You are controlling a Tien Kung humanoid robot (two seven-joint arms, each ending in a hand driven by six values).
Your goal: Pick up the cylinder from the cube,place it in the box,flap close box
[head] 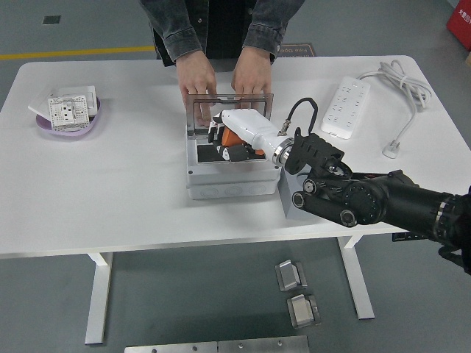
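Reaching into grey box [232,187], white robot hand [229,134], orange cylinder [230,136]

You won't find any legible text, label or number here. The mat [294,50] on the floor behind the table carries print, but it's too small and blurred to read. Same for the socket plate [68,110].

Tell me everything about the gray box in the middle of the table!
The gray box looks like plastic, squarish, with a pale front wall and a dark inside. Its see-through lid stands up at the back, and a person's two hands reach down behind the lid. The box sits on the white table, about midway across. The robot's right hand, white with black parts, reaches down into it. The hand holds an orange cylinder.
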